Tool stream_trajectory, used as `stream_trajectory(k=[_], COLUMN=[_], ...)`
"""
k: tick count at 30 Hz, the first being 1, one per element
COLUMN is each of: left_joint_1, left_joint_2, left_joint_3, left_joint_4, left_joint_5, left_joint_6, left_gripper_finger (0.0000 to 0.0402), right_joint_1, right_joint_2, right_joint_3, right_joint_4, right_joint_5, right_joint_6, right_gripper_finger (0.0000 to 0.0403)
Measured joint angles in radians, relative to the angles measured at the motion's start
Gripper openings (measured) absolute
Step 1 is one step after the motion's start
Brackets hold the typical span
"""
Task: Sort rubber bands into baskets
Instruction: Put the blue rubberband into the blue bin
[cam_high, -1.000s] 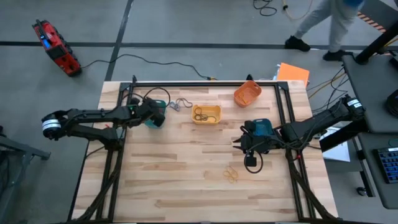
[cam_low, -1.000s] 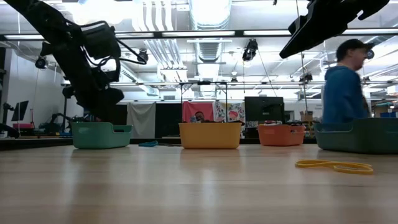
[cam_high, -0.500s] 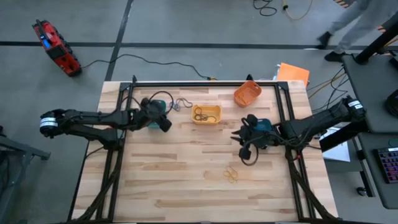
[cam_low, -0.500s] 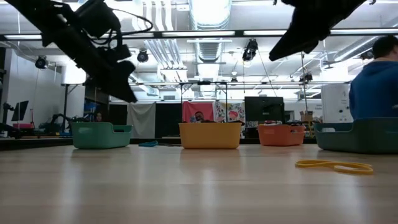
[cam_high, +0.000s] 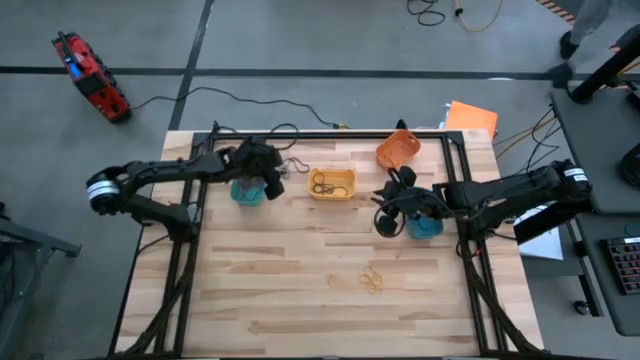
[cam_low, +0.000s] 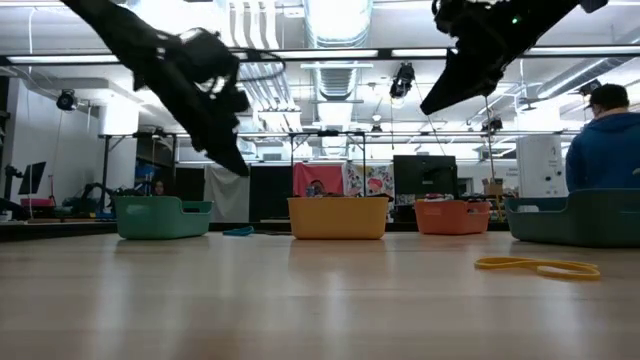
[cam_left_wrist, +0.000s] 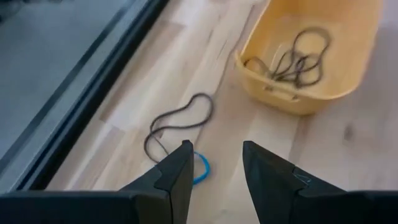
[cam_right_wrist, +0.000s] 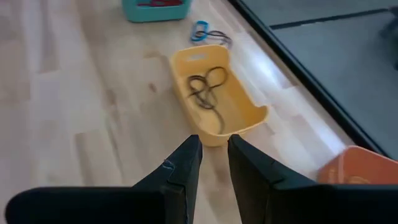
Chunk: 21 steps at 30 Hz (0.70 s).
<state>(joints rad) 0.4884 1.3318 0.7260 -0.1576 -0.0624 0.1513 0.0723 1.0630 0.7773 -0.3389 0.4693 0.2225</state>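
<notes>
Low view only: yellow rubber bands (cam_low: 538, 266) lie flat on the pale plank desk (cam_low: 300, 300), nearest the lens. Left pincer (cam_left_wrist: 214, 165), fingers apart and empty, hovers over a blue band (cam_left_wrist: 200, 168) and a dark loop (cam_left_wrist: 180, 121) by the teal basket (cam_high: 247, 190). Right pincer (cam_right_wrist: 213, 155), narrow gap, nothing held, faces the yellow basket (cam_right_wrist: 217, 93) holding dark bands (cam_right_wrist: 206, 84). Orange basket (cam_high: 397, 150) farthest; blue basket (cam_high: 424, 225) partly hidden under the right arm.

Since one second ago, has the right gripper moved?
Yes. In the high view the right gripper has moved up the picture from below the blue basket, closer to the yellow basket.
</notes>
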Motion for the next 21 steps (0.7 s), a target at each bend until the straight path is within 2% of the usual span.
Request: stream_trajectory(k=[8,16,21], left_joint_1=[0.006,0.029,0.036], left_joint_2=[0.197,0.303,0.359], left_joint_3=[0.062,0.076,0.081], left_joint_4=[0.001,0.004,0.010], left_joint_5=[-0.008,-0.012,-0.098], left_joint_6=[0.076,0.093,0.080], left_gripper_finger=[0.0123,0.0123,0.0123], right_joint_1=[-0.092,-0.110,-0.110], right_joint_2=[0.000,0.000,0.000], right_joint_3=[0.000,0.001,0.001], right_joint_4=[0.000,0.000,0.000], right_joint_5=[-0.001,-0.006,-0.006], right_joint_6=[-0.015,-0.038,-0.042], right_gripper_finger=[0.0077,0.0077,0.0077])
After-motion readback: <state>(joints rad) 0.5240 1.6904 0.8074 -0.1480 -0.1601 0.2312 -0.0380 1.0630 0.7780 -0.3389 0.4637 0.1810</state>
